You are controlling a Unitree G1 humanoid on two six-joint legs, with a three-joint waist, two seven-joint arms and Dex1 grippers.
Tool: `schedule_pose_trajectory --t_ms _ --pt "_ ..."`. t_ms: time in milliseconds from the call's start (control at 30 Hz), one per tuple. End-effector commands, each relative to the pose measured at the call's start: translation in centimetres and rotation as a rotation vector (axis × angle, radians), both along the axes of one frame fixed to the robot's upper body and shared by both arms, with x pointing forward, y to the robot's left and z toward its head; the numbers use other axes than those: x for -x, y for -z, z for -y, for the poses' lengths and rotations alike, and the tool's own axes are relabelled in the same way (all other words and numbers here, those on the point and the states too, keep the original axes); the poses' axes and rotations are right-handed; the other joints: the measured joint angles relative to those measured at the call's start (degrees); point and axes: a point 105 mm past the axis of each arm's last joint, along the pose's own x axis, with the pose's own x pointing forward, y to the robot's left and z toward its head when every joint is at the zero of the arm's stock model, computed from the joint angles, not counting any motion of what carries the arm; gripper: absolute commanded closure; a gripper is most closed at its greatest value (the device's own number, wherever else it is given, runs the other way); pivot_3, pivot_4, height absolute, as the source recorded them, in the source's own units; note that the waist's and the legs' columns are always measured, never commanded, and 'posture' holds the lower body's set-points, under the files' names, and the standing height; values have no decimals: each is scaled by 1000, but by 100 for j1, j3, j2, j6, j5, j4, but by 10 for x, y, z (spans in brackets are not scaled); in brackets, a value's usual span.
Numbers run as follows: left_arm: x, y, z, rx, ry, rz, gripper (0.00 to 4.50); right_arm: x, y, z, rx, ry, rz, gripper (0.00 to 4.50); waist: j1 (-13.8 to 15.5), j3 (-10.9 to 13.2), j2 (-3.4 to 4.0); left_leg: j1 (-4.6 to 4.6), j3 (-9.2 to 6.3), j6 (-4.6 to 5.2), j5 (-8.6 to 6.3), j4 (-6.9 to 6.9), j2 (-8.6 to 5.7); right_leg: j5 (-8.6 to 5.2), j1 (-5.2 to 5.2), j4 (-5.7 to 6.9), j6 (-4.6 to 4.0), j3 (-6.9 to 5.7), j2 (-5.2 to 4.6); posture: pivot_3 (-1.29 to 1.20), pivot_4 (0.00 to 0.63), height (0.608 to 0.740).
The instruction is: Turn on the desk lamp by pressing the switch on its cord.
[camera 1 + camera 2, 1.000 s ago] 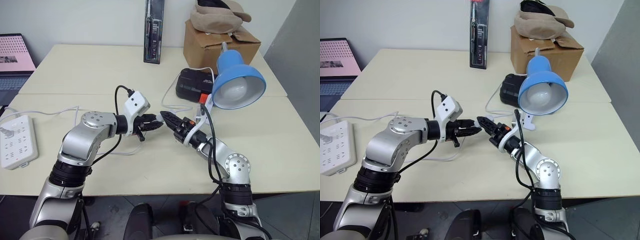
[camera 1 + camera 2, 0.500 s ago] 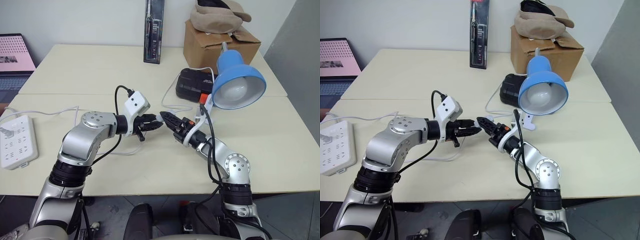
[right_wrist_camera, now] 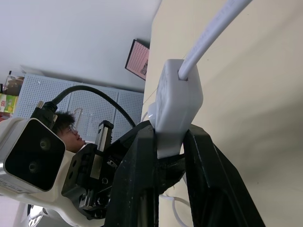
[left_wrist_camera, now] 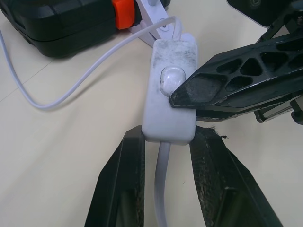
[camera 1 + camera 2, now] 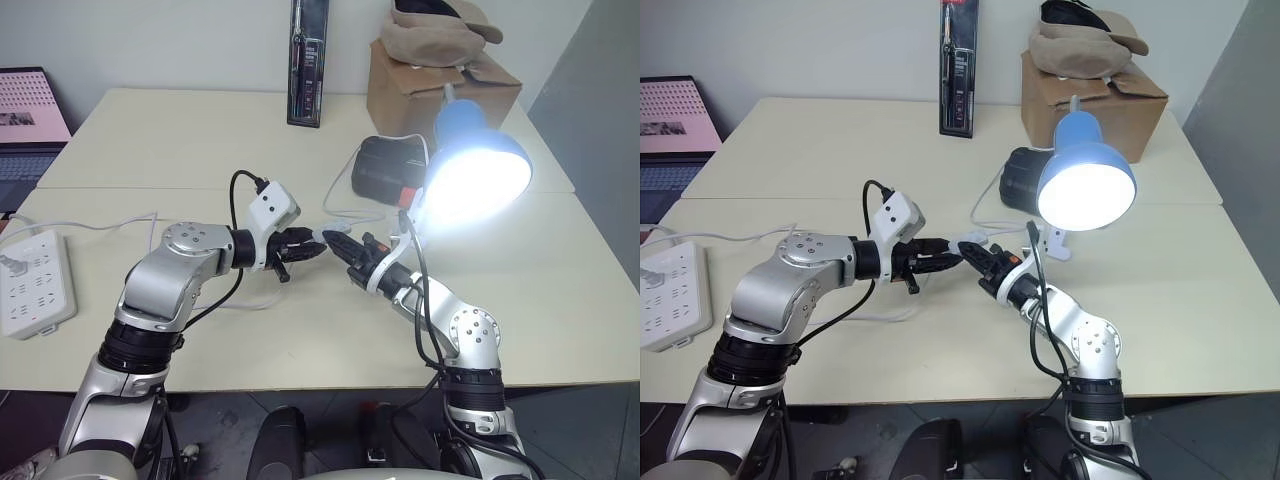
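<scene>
The left gripper [image 4: 165, 156] clamped the small white oblong plastic switch [image 4: 169, 101]; the right gripper [image 3: 168, 142] pinched its rocker button. Just beyond them, the glossy blue dome desk lamp [image 5: 478, 165] shone.

Switch [image 4: 169, 94] between both grippers, midtable.

2 head eyes look down over the table [image 5: 300, 330]; both wrist cameras, perhaps closest, share the switch [image 4: 170, 90].

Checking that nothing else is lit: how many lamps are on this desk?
1. The desk lamp stands on the robot's right side of the table, shining, in front of the cardboard box. Another could be hidden behind the box.
</scene>
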Motion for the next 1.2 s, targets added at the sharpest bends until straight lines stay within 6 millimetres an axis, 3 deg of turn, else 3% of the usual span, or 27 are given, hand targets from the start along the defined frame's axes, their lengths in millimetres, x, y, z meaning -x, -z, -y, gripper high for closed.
schedule_pose_trajectory --t_ms 33,333,533,667,833,1100,1200 --pt "0 -10 -1 -6 7 42 3468 5 -5 -4 -68 4 7 3770 0 0 0 0 0 0 0 0 0 0 0 0 0 0 0 0 150 740" --pt "0 -7 -4 -26 6 50 3468 8 -6 0 -45 -7 37 1547 0 0 0 -1 0 0 0 0 0 0 0 0 0 0 0 0 150 740" --pt "-9 6 -25 -144 -21 109 3468 30 0 10 161 -98 166 113 -2 2 4 -2 0 0 0 -1 0 0 -1 -2 0 0 0 0 150 740" --pt "-14 22 -35 -188 -21 125 3468 45 6 24 427 -158 311 0 0 8 12 -2 2 1 -1 -2 -3 0 -3 -4 0 0 -3 0 150 740" --pt "-11 52 -36 -158 8 87 3468 59 -4 51 776 -224 611 0 20 12 19 -21 0 1 0 0 -3 -1 -19 -6 0 -5 -3 0 150 740" --pt "-17 70 -39 -154 7 71 3468 60 -7 66 909 -241 719 0 47 11 10 -36 0 2 -1 1 -2 -1 -42 -1 2 -5 3 0 150 740" --pt "-19 68 -38 -141 7 87 2617 60 -5 68 928 -242 723 0 70 11 10 -36 2 2 -1 6 -5 0 -39 -1 4 -3 0 0 150 740"
